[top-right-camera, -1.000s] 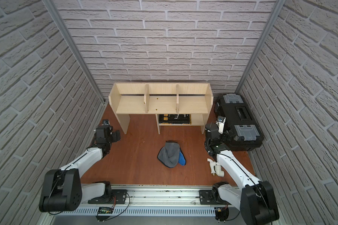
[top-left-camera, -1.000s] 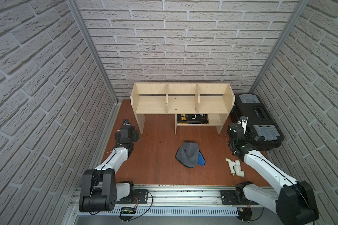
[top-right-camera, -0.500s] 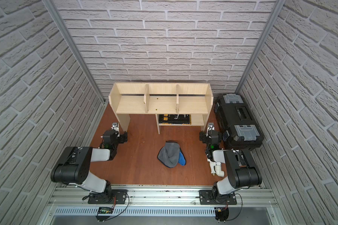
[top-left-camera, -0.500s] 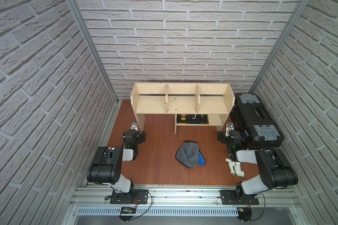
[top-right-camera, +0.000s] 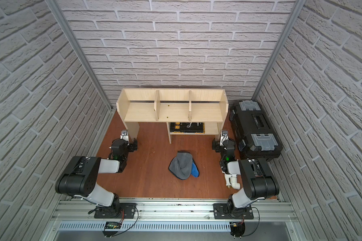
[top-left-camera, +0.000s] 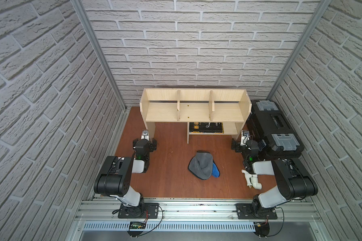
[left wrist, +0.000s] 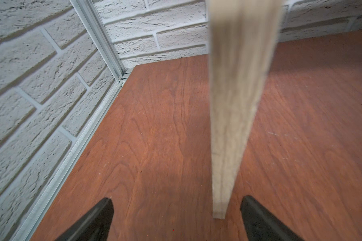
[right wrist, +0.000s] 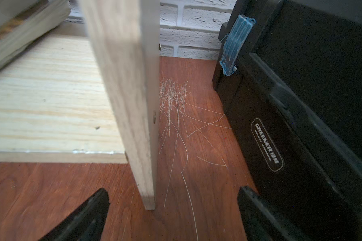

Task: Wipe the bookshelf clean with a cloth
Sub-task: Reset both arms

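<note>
Toward the middle of the table (top-left-camera: 171, 177), the cloth (top-left-camera: 203, 168) lies crumpled, in front of the bookshelf (top-left-camera: 194, 112) at the back wall. Wide open and empty, the left claw (left wrist: 177, 200) and the right claw (right wrist: 172, 189) each face an outer shelf leg.

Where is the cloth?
In both top views the cloth lies crumpled on the table in front of the bookshelf, left of the white pipe fitting.

A pale wooden leg of the bookshelf (left wrist: 234, 104) stood blurred on the reddish-brown table (left wrist: 155, 135). Its foot sat between the spread black fingers (left wrist: 98, 219) of the left gripper (left wrist: 176, 199), nearer one finger, touching neither. White brick wall (left wrist: 40, 83) and a metal corner post (left wrist: 98, 37) bordered the table.
</note>
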Available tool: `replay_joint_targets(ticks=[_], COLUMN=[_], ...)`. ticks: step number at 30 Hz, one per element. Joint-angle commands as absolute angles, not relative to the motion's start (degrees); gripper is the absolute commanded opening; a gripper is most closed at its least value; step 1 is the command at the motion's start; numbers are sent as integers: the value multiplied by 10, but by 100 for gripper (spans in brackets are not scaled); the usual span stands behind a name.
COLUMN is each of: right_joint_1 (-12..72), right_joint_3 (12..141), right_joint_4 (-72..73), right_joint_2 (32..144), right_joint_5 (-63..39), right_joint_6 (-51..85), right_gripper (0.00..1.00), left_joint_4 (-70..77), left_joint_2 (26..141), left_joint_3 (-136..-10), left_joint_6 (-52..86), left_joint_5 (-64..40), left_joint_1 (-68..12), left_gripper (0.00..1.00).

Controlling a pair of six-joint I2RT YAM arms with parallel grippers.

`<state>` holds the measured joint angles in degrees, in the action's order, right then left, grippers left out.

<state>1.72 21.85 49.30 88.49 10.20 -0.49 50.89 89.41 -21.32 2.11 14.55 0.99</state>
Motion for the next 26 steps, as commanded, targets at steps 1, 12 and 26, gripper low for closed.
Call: replay_joint_targets(ticks=[1, 12, 26], right_joint_1=[16, 15, 9], right_joint_3=[216, 218, 221], right_joint_4=[516, 511, 505], right_joint_2=[877, 875, 876], right_joint_5=[98, 98, 84], right_joint_6=[-8, -8, -5], right_gripper=[99, 99, 99], left_joint_4=[542, 541, 533], left_joint_2=[893, 893, 892], left_joint_3=[-206, -207, -210], left_joint_6=[14, 14, 16], left_joint_5=[157, 156, 145], left_joint_1=[8, 8, 14], left_gripper=[99, 99, 98])
